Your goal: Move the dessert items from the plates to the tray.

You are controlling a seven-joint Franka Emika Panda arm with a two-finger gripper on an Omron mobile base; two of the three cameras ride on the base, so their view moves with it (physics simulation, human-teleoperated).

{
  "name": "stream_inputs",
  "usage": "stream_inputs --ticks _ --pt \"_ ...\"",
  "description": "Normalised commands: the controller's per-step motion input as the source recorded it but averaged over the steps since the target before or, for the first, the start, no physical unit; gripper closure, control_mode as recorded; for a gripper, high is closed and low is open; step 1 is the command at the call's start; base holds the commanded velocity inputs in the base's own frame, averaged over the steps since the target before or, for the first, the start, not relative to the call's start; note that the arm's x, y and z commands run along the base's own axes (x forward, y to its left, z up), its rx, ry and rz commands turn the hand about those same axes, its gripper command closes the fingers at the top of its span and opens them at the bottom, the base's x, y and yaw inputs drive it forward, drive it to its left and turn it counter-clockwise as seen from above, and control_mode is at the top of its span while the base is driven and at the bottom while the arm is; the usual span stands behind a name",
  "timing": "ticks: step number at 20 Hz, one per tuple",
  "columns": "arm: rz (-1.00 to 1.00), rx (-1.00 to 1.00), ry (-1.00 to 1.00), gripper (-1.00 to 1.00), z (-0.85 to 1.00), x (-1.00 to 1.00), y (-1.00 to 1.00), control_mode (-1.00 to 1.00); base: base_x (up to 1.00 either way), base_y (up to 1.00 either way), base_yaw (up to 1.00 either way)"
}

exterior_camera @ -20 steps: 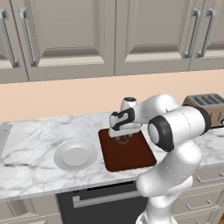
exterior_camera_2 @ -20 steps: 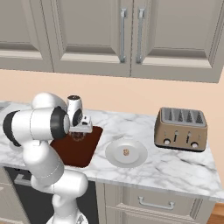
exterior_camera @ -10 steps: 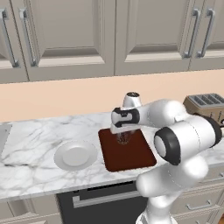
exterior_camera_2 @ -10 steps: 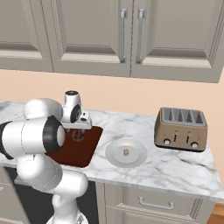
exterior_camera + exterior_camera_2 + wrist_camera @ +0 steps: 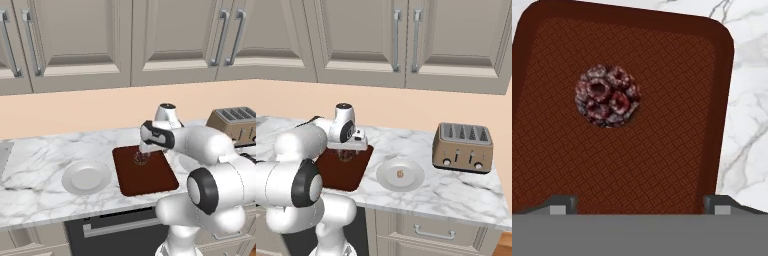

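The dark maroon bumpy cupcake (image 5: 607,96) lies on the reddish-brown tray (image 5: 662,150), free of any grip. My gripper (image 5: 638,206) hovers just above it, open, with its fingertips (image 5: 559,205) spread wide and nothing between them. From the left base view, the gripper (image 5: 145,149) hangs over the cupcake (image 5: 140,158) at the tray's (image 5: 150,177) far end. From the right base view, the cupcake (image 5: 346,155) sits under the gripper (image 5: 347,148) on the tray (image 5: 338,176). The small tan morsel (image 5: 400,174) rests on a white plate (image 5: 412,181) right of the tray. A second white plate (image 5: 86,177) lies bare, left of the tray.
A metallic brown toaster (image 5: 462,147) stands at the right end of the marble counter (image 5: 456,192). Wall cabinets (image 5: 401,35) hang above the backsplash. My own white arm (image 5: 210,145) bends over the counter right of the tray. The counter's front edge runs close below the tray.
My arm's elbow and upper links have shifted a little farther from the tray while the hand stayed over the tray's far end. The cupcake has stayed in place on the tray.
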Motion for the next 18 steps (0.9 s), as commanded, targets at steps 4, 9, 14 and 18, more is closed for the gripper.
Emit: stream_inputs --ticks 4,9,14,18 --pt "0.0 0.0 0.0 -1.0 0.03 -0.42 -0.72 -1.0 0.0 0.0 0.0" --pt "0.0 0.0 0.0 -1.0 0.0 -0.12 -0.83 -1.0 0.0 0.0 0.0" --pt "-0.01 0.0 0.0 -1.0 0.02 0.02 -0.82 -1.0 0.0 0.0 0.0" --pt "-0.07 0.0 0.0 -1.0 0.0 0.25 -0.7 -1.0 0.0 0.0 0.0"
